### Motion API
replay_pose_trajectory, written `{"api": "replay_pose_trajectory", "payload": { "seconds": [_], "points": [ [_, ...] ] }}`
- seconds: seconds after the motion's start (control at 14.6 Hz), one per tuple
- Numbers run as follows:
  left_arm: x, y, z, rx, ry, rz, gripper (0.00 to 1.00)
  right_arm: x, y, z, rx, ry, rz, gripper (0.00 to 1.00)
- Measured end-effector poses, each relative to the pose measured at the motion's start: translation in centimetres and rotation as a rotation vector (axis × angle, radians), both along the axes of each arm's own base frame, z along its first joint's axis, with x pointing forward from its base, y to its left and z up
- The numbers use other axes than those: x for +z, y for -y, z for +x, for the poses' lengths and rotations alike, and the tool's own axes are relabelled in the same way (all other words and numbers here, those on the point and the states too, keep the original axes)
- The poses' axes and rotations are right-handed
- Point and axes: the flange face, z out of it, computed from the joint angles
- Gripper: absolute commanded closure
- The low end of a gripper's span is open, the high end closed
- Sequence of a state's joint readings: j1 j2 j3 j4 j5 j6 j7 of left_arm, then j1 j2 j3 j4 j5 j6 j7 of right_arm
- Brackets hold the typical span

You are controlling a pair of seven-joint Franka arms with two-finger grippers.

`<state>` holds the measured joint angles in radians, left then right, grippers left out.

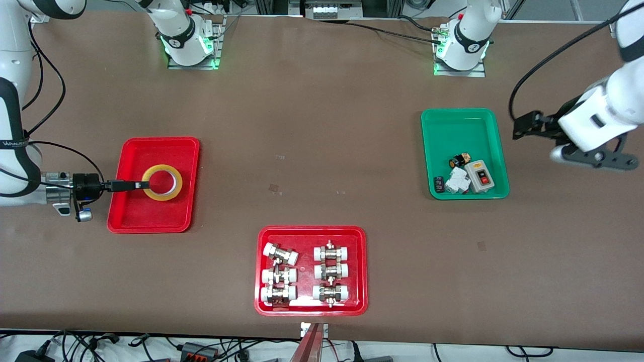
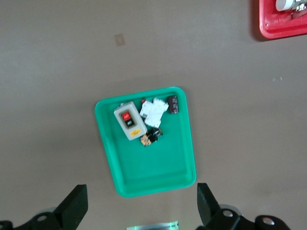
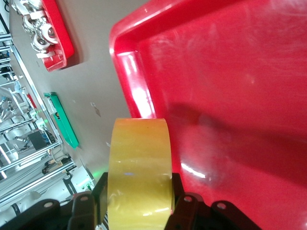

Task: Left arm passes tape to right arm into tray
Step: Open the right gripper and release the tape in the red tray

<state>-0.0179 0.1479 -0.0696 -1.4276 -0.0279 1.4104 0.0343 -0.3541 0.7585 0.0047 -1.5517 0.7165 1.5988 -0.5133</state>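
Over the red tray [image 1: 131, 216], toward the right arm's end of the worktop [image 1: 312, 125]: right gripper [image 1: 141, 185], fingers clenched on the rim of the tape [image 1: 162, 182]. Roll held over the tray floor, near its middle; in the right wrist view the tape [image 3: 139, 177] shows edge-on between the fingers [image 3: 184, 211], with the tray [image 3: 240, 96] underneath. Whether touching the floor or just above it: cannot tell.

Out past the green tray [image 1: 465, 125], at the left arm's end: left gripper [image 1: 593, 156] still moving away, fingers [image 2: 74, 203] released and spread wide, nothing between them. Handover evidently done; only the set-down left.

Risks from here, as a judgement:
- Letting go while the roll is clear of the floor or tilted: a round roll could land on edge, roll and stop against the tray wall or tip over it.
- Grip only on one side of the ring: may swing or sag on opening.
- Sticky tape face could cling to a finger and get dragged up on retreat.
- Pulling straight back low could catch the tray rim and shift the tray.

Hard to make out:
- Right arm [image 1: 15, 151] cut off at the frame edge; left arm [image 1: 604, 110] likewise.
- Lower finger hidden beneath the roll in the front view.
- Small parts in the green tray [image 2: 144, 167] too small to name beyond a switch box [image 2: 128, 122].
- Second red tray [image 1: 312, 306] with white-capped fittings [image 1: 279, 274] nearer the camera, only a corner of it in the wrist views.
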Motion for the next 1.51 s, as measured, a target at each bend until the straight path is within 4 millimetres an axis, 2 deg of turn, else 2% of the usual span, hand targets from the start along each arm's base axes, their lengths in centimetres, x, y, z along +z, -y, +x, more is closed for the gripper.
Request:
{"api": "replay_pose_trajectory", "payload": {
  "seconds": [0.14, 0.21, 0.34, 0.55, 0.82, 1.1, 1.3, 1.37, 1.51],
  "points": [
    [2.4, 0.0, -1.9, 0.052, 0.012, 0.012, 0.00, -0.9, 0.3, -0.3, 0.002, -0.001, 0.008, 0.28],
    [3.3, 0.2, -2.7, 0.089, 0.024, 0.018, 0.00, -1.1, 0.3, -0.3, 0.003, -0.002, 0.009, 0.05],
    [3.7, 0.7, -4.2, 0.133, 0.054, 0.025, 0.00, -1.3, 0.1, -0.3, 0.005, -0.005, 0.013, 0.00],
    [2.7, 0.8, -5.8, 0.145, 0.080, 0.027, 0.00, -2.2, 0.0, -0.7, 0.026, 0.007, 0.030, 0.00],
    [2.6, -0.6, -5.7, 0.174, 0.089, 0.027, 0.00, -2.9, 1.1, -1.4, 0.061, 0.010, 0.007, 0.00],
    [2.6, -1.8, -5.6, 0.139, 0.090, 0.021, 0.00, -1.7, 2.6, -1.0, 0.148, 0.027, -0.108, 0.00],
    [2.6, -1.6, -5.6, 0.136, 0.091, 0.021, 0.00, 0.7, 2.9, -0.1, 0.225, 0.055, -0.199, 0.00],
    [2.7, -1.5, -5.6, 0.134, 0.092, 0.020, 0.00, 2.3, 2.8, 0.7, 0.263, 0.078, -0.246, 0.00],
    [2.8, -1.3, -5.6, 0.132, 0.096, 0.020, 0.00, 7.6, 1.9, 2.9, 0.309, 0.133, -0.361, 0.00]
  ]
}}
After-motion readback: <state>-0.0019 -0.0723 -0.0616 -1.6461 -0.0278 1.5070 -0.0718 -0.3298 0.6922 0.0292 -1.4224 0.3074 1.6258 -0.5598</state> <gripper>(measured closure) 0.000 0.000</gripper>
